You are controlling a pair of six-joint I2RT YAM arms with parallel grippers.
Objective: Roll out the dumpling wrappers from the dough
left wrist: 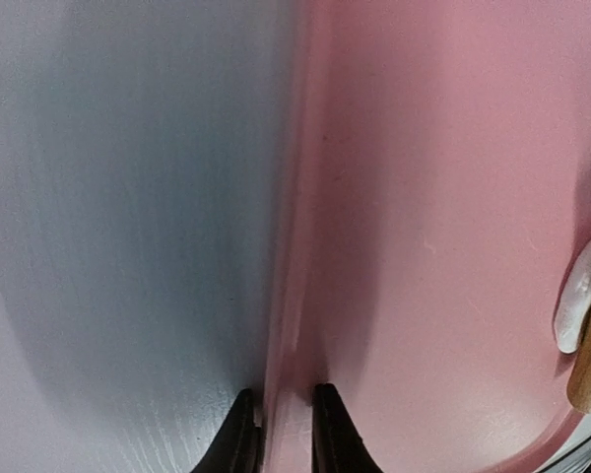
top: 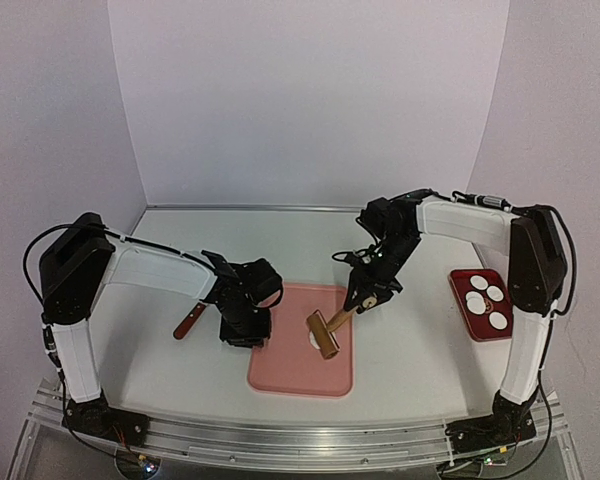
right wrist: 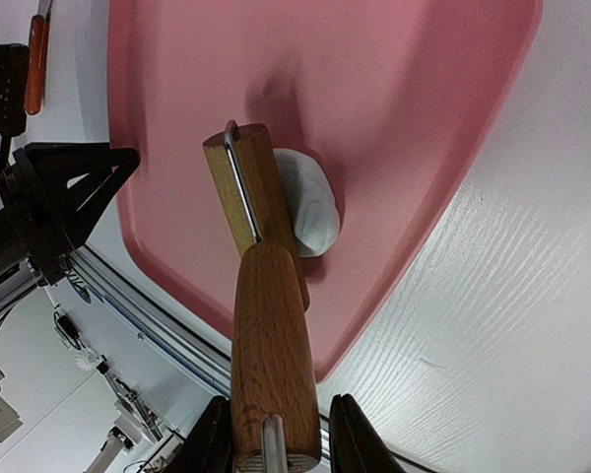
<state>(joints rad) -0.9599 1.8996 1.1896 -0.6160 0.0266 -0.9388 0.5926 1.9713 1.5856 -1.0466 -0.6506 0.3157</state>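
Starting wide on the white bench [top: 410, 350]. Dead centre on it, a pink tray [top: 290, 372]. Far right, a small red tray [top: 462, 285] with four dumpling wrappers [top: 477, 300] lying flat inside, well apart from the action. Clamped on the handle of the wooden roller [right wrist: 266, 325] with the right end effector [right wrist: 276, 439], barrel pressed against the dough [right wrist: 313, 202], a soft white lump mid-tray. Pinched narrow on the pink tray's left rim with the left end effector [left wrist: 286, 439], one finger either side.
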